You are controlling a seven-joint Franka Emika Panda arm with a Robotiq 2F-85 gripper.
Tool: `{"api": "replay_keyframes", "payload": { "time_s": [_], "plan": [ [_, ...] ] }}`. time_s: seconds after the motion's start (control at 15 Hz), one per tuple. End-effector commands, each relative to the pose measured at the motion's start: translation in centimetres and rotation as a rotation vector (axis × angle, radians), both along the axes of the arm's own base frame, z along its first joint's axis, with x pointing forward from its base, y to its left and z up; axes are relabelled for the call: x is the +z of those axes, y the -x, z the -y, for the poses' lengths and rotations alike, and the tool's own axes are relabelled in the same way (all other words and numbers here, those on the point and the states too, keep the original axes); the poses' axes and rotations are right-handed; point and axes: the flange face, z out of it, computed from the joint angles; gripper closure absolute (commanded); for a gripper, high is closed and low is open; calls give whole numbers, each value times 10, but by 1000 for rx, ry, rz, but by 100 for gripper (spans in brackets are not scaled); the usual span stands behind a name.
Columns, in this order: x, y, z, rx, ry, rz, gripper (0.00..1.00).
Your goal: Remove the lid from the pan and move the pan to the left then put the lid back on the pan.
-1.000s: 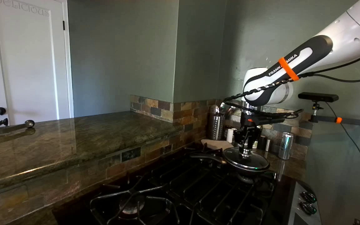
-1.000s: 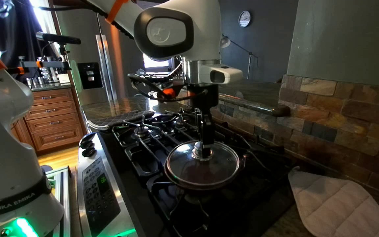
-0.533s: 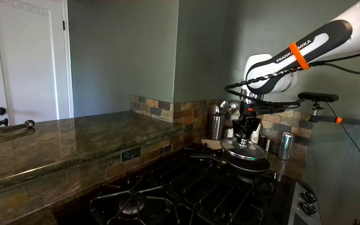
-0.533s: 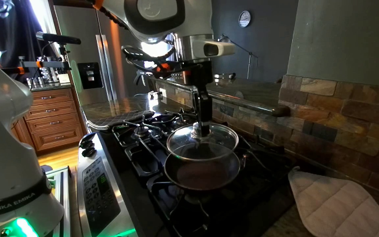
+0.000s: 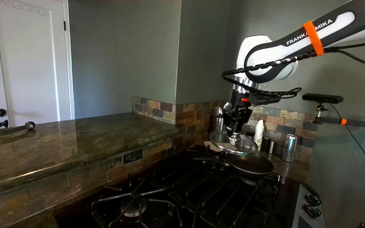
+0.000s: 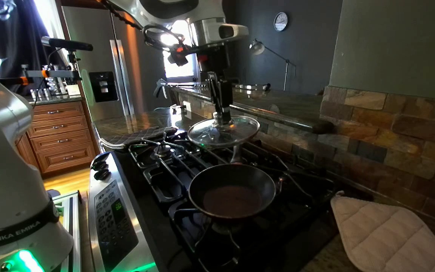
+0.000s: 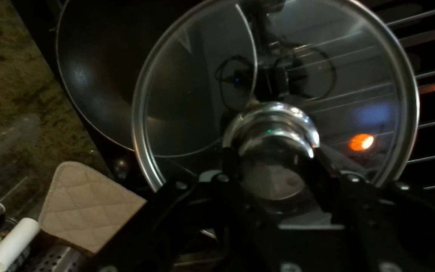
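One raised stone counter (image 5: pixel 84 139) borders the gas cooktop (image 6: pixel 149 204) along its length (a band of slate tile (image 5: pixel 132 156) faces the step between the two). The cooktop lies between this counter and the control panel (image 6: pixel 115 230). A robot arm (image 5: pixel 296 38) reaches over the cooktop with its wrist pointing down.

The pan (image 6: pixel 236 198) rests on the black grates (image 5: pixel 152 191), uncovered, its dark interior exposed. The pan's handle (image 5: pixel 209 158) extends toward the slate tile. The lid (image 6: pixel 240 134) is off the pan and suspended in the air, higher than the pan and offset toward the handle side; in an exterior view a gap shows between the two. In the wrist view, part of the pan is visible through the glass of the lid.

A pale quilted potholder (image 6: pixel 391 230) lies flat just beside the cooktop. The gripper (image 7: pixel 274 162) is clamped on the lid from above; the lid hangs beneath it. On the worktop (image 7: pixel 17 94) near the pan, a tall steel canister (image 5: pixel 289 148) stands upright, with a shorter steel cylinder (image 5: pixel 271 147) near it. On the control panel, a small display (image 6: pixel 118 205) is lit green; its characters are too small to read. The lid's knob (image 7: pixel 274 179), rounded and shiny, sits between the fingers (image 7: pixel 321 185), one on each side.
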Motion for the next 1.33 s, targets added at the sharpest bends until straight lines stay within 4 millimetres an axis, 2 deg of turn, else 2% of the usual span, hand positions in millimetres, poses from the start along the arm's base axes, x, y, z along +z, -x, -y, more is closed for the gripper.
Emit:
{"api": "replay_keyframes", "payload": {
  "time_s": [0.0, 0.2, 0.53, 1.27],
  "plan": [
    [15, -14, -45, 62, 4, 15, 77],
    [13, -27, -84, 129, 3, 16, 77],
    [0, -44, -132, 234, 1, 13, 77],
    [-43, -94, -180, 354, -35, 32, 77]
  ]
}}
